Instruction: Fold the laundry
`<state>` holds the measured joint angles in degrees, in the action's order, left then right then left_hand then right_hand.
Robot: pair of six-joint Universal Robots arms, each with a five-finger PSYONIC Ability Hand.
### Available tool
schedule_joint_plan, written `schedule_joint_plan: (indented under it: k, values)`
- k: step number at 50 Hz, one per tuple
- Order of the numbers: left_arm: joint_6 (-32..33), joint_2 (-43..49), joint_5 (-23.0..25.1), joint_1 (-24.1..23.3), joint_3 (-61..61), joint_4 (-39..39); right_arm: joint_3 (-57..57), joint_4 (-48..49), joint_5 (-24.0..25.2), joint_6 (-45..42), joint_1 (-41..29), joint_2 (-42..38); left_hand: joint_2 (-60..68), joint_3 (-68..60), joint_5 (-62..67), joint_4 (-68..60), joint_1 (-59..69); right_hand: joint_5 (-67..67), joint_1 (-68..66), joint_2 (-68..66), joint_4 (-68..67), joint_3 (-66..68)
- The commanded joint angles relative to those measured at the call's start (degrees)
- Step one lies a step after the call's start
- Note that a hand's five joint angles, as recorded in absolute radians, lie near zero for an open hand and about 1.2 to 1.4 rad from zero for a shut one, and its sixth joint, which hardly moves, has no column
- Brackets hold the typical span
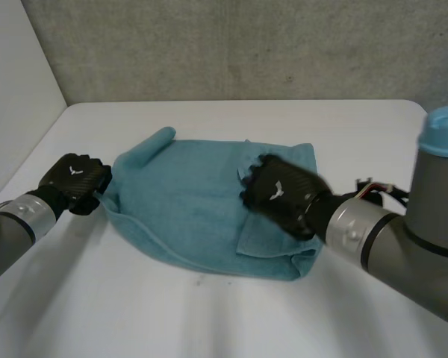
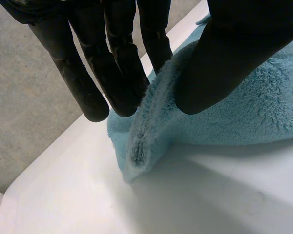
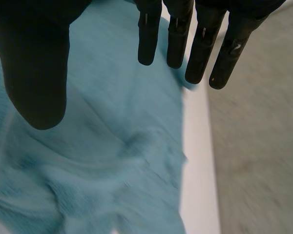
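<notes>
One edge of the towel (image 1: 187,205), at nine o'clock, is pinched by the left hand (image 1: 78,181); the spread right hand (image 1: 280,195) is moving above the towel.

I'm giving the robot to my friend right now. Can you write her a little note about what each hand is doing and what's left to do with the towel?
Left hand: pinching the left edge of the blue towel between its thumb and straight fingers, with the edge lifted into a ridge.
Right hand: open, fingers straight, over the towel's right half and holding nothing.
Towel: in the middle of the white table, rumpled, with a loose flap doubled over near the right hand.
Done: one edge is gripped.
Left: probably bring that edge across, flatten the towel, and finish the fold.
</notes>
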<state>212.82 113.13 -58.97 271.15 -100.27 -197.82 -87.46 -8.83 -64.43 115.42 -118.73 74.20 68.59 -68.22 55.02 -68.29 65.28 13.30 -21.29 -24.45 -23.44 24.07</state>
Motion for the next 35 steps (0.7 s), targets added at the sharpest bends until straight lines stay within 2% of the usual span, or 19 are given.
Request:
schedule_joint_plan:
  k: [1, 3, 11, 21, 29, 35]
  values:
    - [-0.1, -0.2, 0.0, -0.3, -0.1, 0.2, 7.9, -10.7, 1.4, -7.0, -3.8, -10.7, 11.4, -11.8, 15.0, -11.7, 14.7, 2.9, -4.9, -1.8, -2.8, 2.2]
    - [-0.1, -0.2, 0.0, -0.3, 0.0, 0.2, 10.9, -13.9, 1.1, -10.8, -5.3, -14.9, 11.4, -11.8, 15.0, -11.7, 14.7, 3.1, -5.1, -2.0, -3.0, 2.3]
    - [-0.1, -0.7, 0.0, -0.2, -0.1, 0.2, 12.7, -14.8, 1.2, -17.9, -5.4, -17.2, 11.4, -11.8, 15.0, -11.7, 14.7, 3.4, -5.4, -2.3, -3.3, 2.7]
    - [-0.1, -0.7, 0.1, -0.1, -0.4, 0.2, 15.3, -14.5, 0.9, -18.7, -5.2, -21.6, 11.4, -11.8, 15.0, -11.7, 14.7, 10.0, -12.0, -8.8, -9.8, 9.2]
    - [-0.2, -0.7, 0.1, -0.1, -0.4, 0.2, 15.7, -13.1, -2.0, -19.0, -3.6, -22.3, 11.4, -11.8, 15.0, -11.7, 14.7, 10.7, -12.7, -9.5, -10.5, 9.9]
    - [-0.2, -0.7, 0.1, -0.1, -0.4, 0.2, 16.0, -12.1, -2.5, -19.0, -2.3, -22.2, 11.4, -11.8, 15.0, -11.7, 14.7, 12.5, -14.5, -11.4, -12.4, 11.7]
